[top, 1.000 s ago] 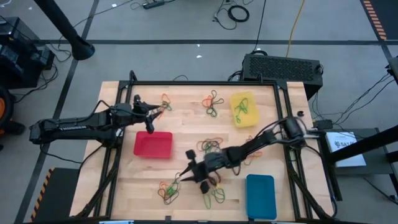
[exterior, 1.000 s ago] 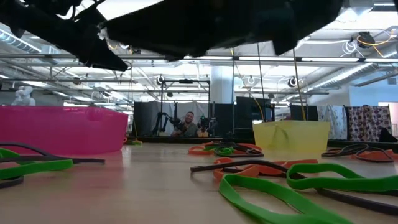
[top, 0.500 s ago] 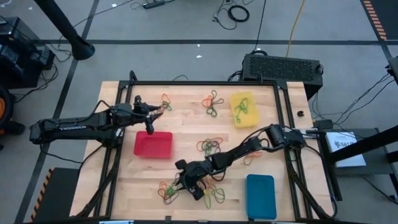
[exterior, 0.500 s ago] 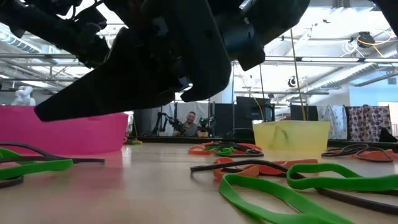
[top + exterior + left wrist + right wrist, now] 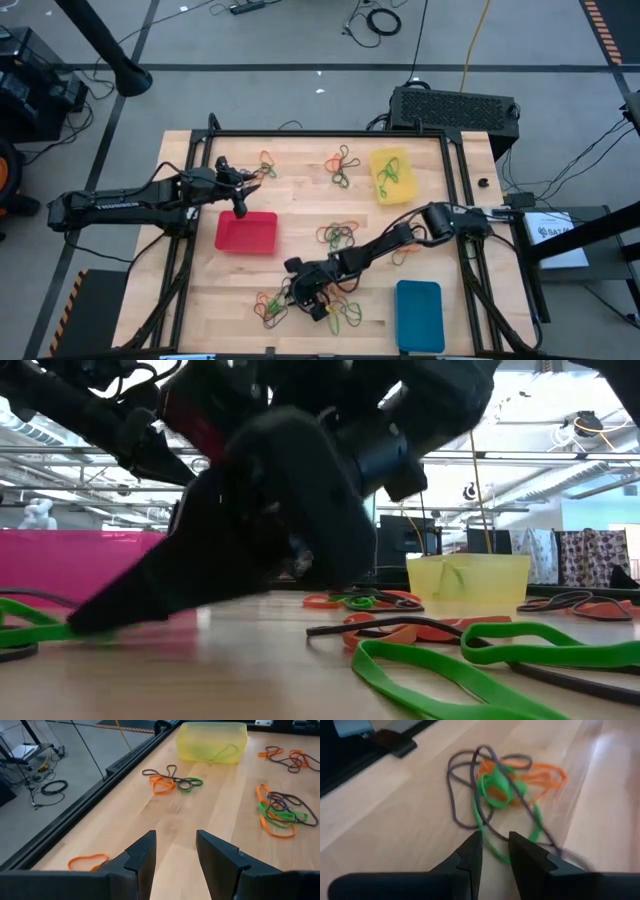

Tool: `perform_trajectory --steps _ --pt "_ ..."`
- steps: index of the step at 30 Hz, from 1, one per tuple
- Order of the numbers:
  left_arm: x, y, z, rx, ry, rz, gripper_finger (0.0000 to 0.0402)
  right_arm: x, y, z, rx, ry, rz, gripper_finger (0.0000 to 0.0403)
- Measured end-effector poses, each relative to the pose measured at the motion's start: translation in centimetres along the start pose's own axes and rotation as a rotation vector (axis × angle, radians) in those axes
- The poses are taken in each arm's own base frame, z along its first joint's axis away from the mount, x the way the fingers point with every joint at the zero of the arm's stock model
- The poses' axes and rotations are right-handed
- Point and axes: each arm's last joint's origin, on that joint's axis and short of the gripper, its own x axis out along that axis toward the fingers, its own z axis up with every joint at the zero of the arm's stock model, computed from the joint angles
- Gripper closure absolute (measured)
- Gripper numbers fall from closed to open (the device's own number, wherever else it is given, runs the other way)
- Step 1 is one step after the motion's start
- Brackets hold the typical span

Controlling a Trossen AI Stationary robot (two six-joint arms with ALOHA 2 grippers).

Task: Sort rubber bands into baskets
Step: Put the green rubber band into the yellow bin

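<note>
My right gripper (image 5: pixel 293 293) reaches low across the table to the near-left pile of rubber bands (image 5: pixel 268 305). In the right wrist view it (image 5: pixel 495 851) is open by a narrow gap, and the pile of green, orange and dark loops (image 5: pixel 505 790) lies just ahead. A green strand (image 5: pixel 492 842) runs in between the fingertips. In the low view its dark tip (image 5: pixel 110 615) comes down to the tabletop. My left gripper (image 5: pixel 240 188) hovers open and empty (image 5: pixel 175 845) just beyond the red basket (image 5: pixel 246 232). The yellow basket (image 5: pixel 391 175) holds a green band. The blue basket (image 5: pixel 418 315) is at the near right. My right gripper comes at the pile slanting down from the table's right. Its fingertips (image 5: pixel 470 851) stand on either side of a green strand at the pile's edge. I cannot tell whether they touch it.
More loose bands lie in clusters: mid-table (image 5: pixel 338 235), near the front edge (image 5: pixel 347 316), and two at the far side (image 5: pixel 266 163) (image 5: pixel 342 165). An orange band (image 5: pixel 87 861) lies by the table's far edge rail. Bare wood lies between the red basket and the front edge.
My right gripper has come down, from above the near-left pile to the pile itself, its tip now at the tabletop.
</note>
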Motion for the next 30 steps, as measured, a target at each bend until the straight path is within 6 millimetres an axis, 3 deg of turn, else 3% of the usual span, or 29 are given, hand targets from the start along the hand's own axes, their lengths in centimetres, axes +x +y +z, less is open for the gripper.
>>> perform_trajectory --steps 7,13,18,30 --pt "0.0 0.0 -0.1 0.006 0.008 0.000 0.0253 0.1 -0.3 -0.2 0.008 0.003 -0.002 0.0321" --pt "0.0 0.0 -0.1 0.007 0.014 0.000 0.0253 -0.3 -0.9 -0.4 0.049 0.039 -0.005 0.0390" --pt "0.0 0.0 -0.2 0.012 0.016 0.001 0.0253 -1.6 -1.4 0.5 0.115 0.084 -0.022 0.0396" --pt "0.0 0.0 -0.1 0.035 0.014 0.001 0.0253 -8.5 -1.0 7.7 0.092 -0.014 -0.027 0.0401"
